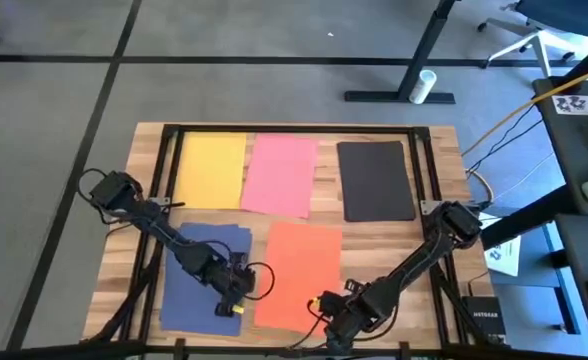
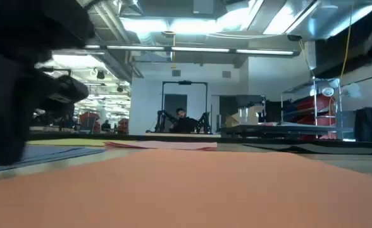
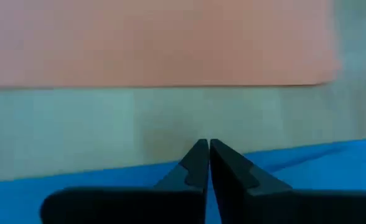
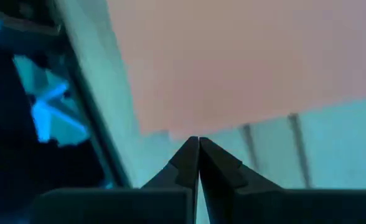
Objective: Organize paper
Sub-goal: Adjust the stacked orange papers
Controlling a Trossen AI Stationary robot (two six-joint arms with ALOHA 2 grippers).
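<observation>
Wooden table (image 1: 436, 160) bears yellow (image 1: 212, 170), pink (image 1: 281, 174), black (image 1: 375, 180), navy (image 1: 196, 272), orange sheets (image 1: 299, 272).

Yellow (image 1: 212, 170), pink (image 1: 280, 174), black (image 1: 375, 180), navy (image 1: 200, 280), orange (image 1: 299, 272) paper sheets

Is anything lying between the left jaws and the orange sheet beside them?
Nothing visible does. The left gripper, jaws shut, sits over the navy blue paper sheet's edge; only a bare strip of wooden table separates it from the orange paper sheet.

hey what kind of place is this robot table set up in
Probably a robotics lab or open workshop: exposed ceiling ducts, another robot arm rig across the room, a desk leg and office chair on a smooth grey floor.
</observation>
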